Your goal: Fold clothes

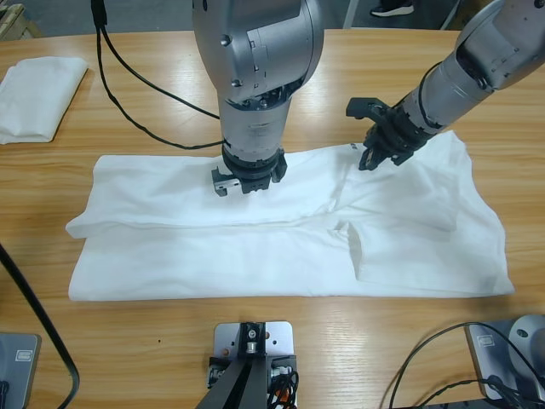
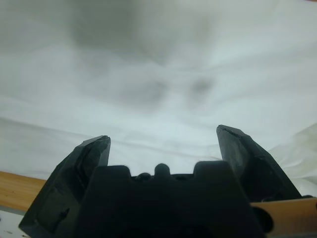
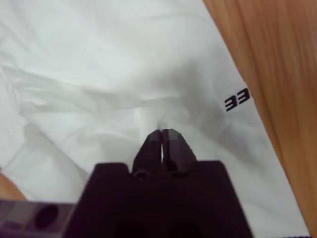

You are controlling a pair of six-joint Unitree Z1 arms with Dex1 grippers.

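The left claw [image 1: 247, 181] stands with jaws apart directly over the middle of the T-shirt [image 1: 281, 247], whose long axis runs along the worktop [image 1: 153, 341]. The right claw [image 1: 379, 145], jaws together, touches its far edge. I count two claws, one T-shirt and one folded cloth [image 1: 38, 95].

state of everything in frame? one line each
T-shirt: spread on the table, long edge folded over, rumpled.
Second white cloth: folded, apart at a table corner.
Left gripper: open, over the shirt's middle.
Right gripper: shut, tips at the fabric.
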